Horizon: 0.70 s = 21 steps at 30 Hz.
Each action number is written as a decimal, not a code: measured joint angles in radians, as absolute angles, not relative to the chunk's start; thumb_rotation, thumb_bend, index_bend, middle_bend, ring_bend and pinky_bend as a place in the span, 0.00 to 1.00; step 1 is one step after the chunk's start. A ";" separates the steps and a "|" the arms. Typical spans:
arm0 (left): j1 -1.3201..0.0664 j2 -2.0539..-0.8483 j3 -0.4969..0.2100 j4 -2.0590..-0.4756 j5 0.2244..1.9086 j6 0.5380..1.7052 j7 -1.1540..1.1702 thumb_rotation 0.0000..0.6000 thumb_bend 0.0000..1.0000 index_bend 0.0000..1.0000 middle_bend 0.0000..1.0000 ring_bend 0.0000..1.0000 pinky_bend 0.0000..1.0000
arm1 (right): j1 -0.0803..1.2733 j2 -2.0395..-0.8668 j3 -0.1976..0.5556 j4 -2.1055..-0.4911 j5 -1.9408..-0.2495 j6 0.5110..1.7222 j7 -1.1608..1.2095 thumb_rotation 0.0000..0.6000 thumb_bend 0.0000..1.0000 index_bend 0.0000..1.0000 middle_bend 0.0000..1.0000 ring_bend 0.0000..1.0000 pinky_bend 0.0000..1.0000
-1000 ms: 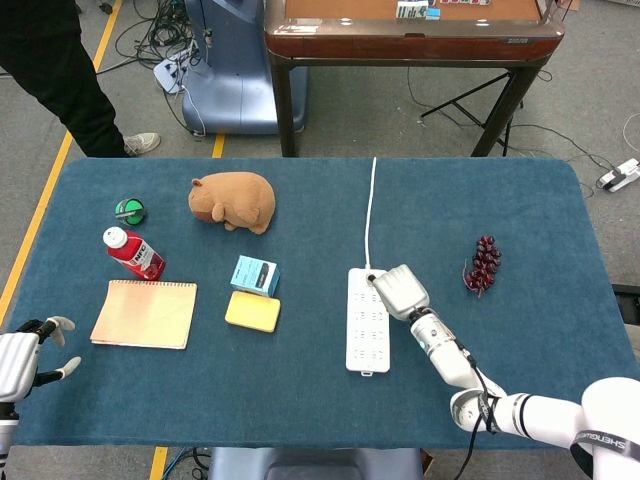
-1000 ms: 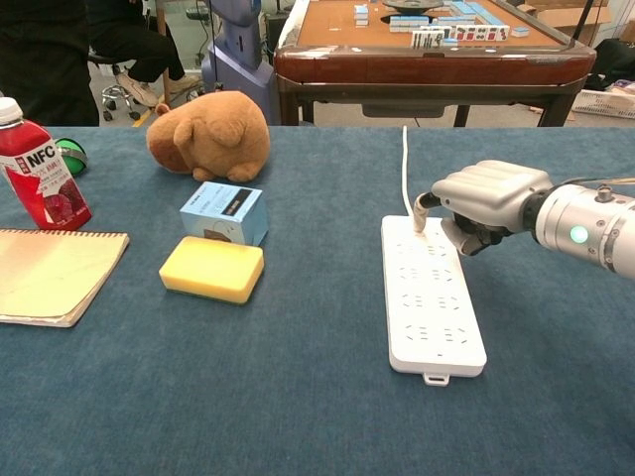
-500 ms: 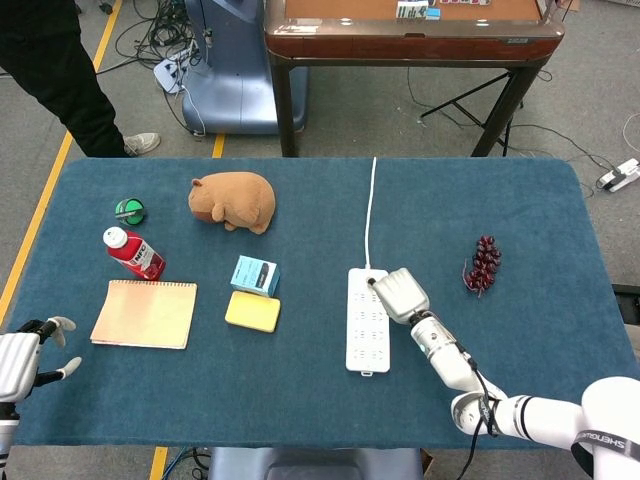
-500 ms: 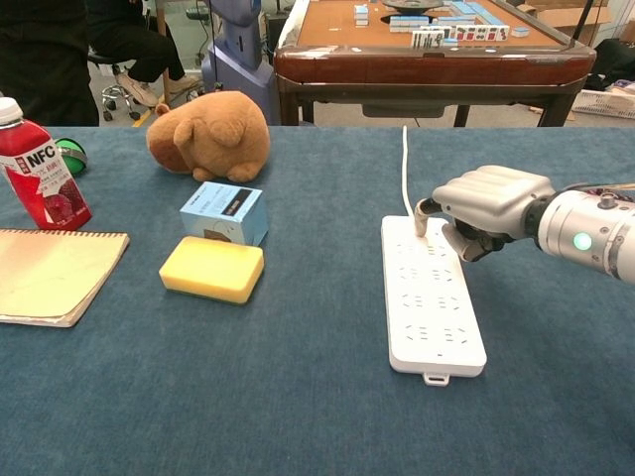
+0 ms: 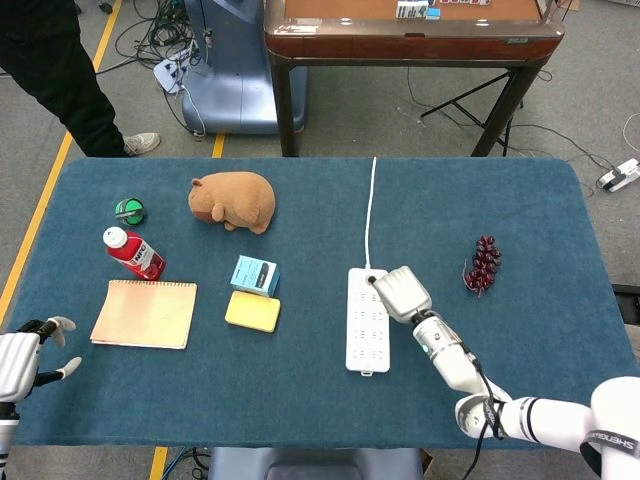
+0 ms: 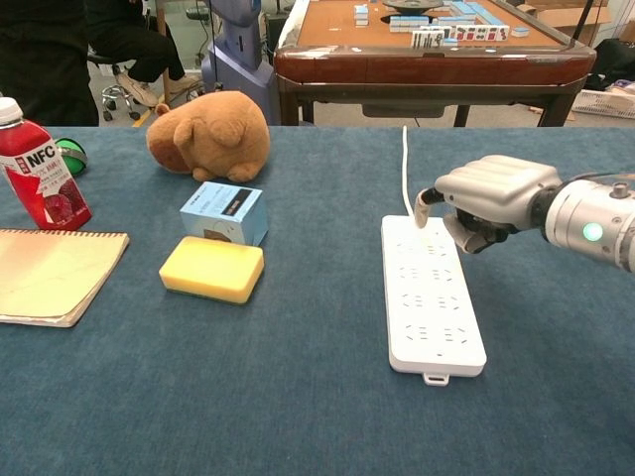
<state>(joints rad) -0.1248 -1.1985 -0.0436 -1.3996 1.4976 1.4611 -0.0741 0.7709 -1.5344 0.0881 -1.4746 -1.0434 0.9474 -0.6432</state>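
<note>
Right hand [image 6: 488,196] lifts slightly off power strip [image 6: 429,295], fingers curled in, holding nothing; left hand [image 5: 22,362] spread, unmoved.

A grey floor [image 5: 380,110] with yellow tape lines [image 5: 45,195] carries loose cables [image 5: 150,35]. Behind stands a brown mahjong table [image 5: 410,40], apparently, and a blue-grey machine base [image 5: 230,75].

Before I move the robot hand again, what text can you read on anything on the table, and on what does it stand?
"NFC": white letters on the red bottle at the far left, chest view.
Blue box: dark label on top, print too small to read.
Power strip, notebook: no readable marking.
Tiles on the brown table behind: too small to read.
</note>
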 measured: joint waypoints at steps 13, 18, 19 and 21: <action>-0.130 -1.212 -0.036 -1.400 1.510 1.455 -0.044 1.00 0.13 0.50 0.56 0.44 0.71 | 0.579 -1.262 0.015 -1.809 -1.204 1.274 -0.674 1.00 0.49 0.29 0.58 0.74 0.89; -0.131 -1.214 -0.030 -1.407 1.526 1.461 -0.043 1.00 0.13 0.50 0.56 0.44 0.72 | 0.445 -1.195 -0.058 -1.852 -1.276 1.405 -0.643 1.00 0.44 0.29 0.48 0.54 0.69; -0.131 -1.215 -0.029 -1.407 1.529 1.465 -0.041 1.00 0.13 0.50 0.56 0.44 0.72 | 0.422 -1.188 -0.071 -1.853 -1.292 1.427 -0.635 1.00 0.43 0.29 0.47 0.51 0.65; -0.130 -1.218 -0.028 -1.407 1.537 1.474 -0.041 1.00 0.13 0.50 0.56 0.44 0.72 | 0.369 -1.178 -0.098 -1.848 -1.325 1.476 -0.607 1.00 0.42 0.29 0.45 0.48 0.60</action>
<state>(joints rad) -0.1297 -1.2177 -0.0280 -1.4069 1.5371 1.4742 -0.0411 0.3688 -1.1780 -0.0983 -1.8479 -1.3250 1.4756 -0.6074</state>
